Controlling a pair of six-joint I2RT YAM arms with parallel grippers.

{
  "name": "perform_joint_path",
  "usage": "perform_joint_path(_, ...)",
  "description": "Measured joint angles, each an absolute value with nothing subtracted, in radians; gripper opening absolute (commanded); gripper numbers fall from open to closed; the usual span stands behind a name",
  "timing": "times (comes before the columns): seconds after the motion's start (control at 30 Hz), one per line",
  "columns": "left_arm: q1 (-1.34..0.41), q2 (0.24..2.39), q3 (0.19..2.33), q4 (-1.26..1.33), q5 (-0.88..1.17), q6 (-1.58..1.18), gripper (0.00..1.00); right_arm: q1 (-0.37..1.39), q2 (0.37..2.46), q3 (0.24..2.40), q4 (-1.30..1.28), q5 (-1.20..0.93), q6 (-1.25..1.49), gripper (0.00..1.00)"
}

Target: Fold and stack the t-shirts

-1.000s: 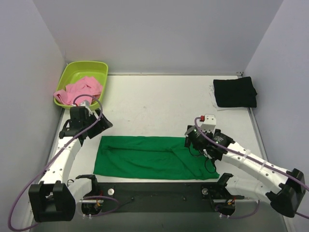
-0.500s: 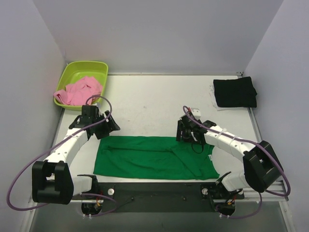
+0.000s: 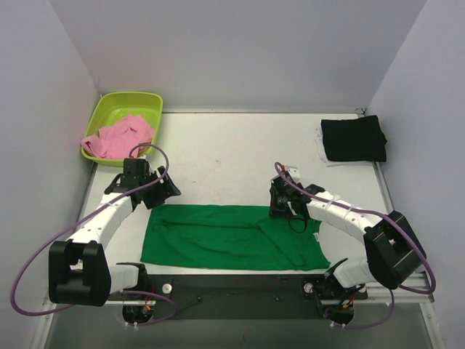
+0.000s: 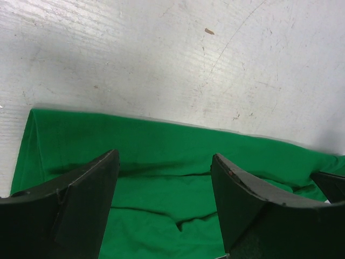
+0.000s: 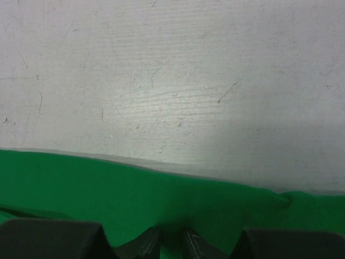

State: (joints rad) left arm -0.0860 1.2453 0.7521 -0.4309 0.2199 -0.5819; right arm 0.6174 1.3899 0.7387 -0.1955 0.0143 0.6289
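Top external view: a bright green t-shirt (image 3: pixel 225 236) lies spread in a long band on the white bench (image 3: pixel 225 153). The left hand (image 3: pixel 158 193) is at the band's far left corner, its fingers (image 4: pixel 86 199) wide apart with green cloth below them — holding nothing. The right hand (image 3: pixel 280 209) is down on the band's far edge, toward its right end. Its fingers (image 5: pixel 152 240) are drawn almost together, with a pinch of green cloth between them. Beyond the left hand, a pink t-shirt (image 3: pixel 120 137) sits in a lime tub (image 3: pixel 131 97). Well beyond the right hand, off to its right, lies a folded black t-shirt (image 3: pixel 354 138).
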Motion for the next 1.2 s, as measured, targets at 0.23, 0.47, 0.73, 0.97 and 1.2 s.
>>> perform_joint_path(0.23, -0.086, 1.246, 0.743, -0.424, 0.22, -0.583, 0.78, 0.653, 1.39, 0.705, -0.186, 0.014, 0.639, 0.03)
perform_joint_path(0.47, -0.086, 1.246, 0.736, -0.411, 0.221, -0.584, 0.78, 0.738, 1.382, 0.694, -0.204, 0.054, 0.665, 0.0)
perform_joint_path(0.73, -0.086, 1.246, 0.73, -0.407, 0.222, -0.585, 0.77, 0.822, 1.29, 0.686, -0.27, 0.108, 0.706, 0.38)
perform_joint_path(0.97, -0.086, 1.246, 0.73, -0.406, 0.228, -0.588, 0.77, 0.84, 1.269, 0.675, -0.318, 0.168, 0.719, 0.4)
perform_joint_path(1.2, -0.086, 1.246, 0.73, -0.406, 0.236, -0.588, 0.77, 0.839, 1.298, 0.677, -0.324, 0.215, 0.71, 0.39)
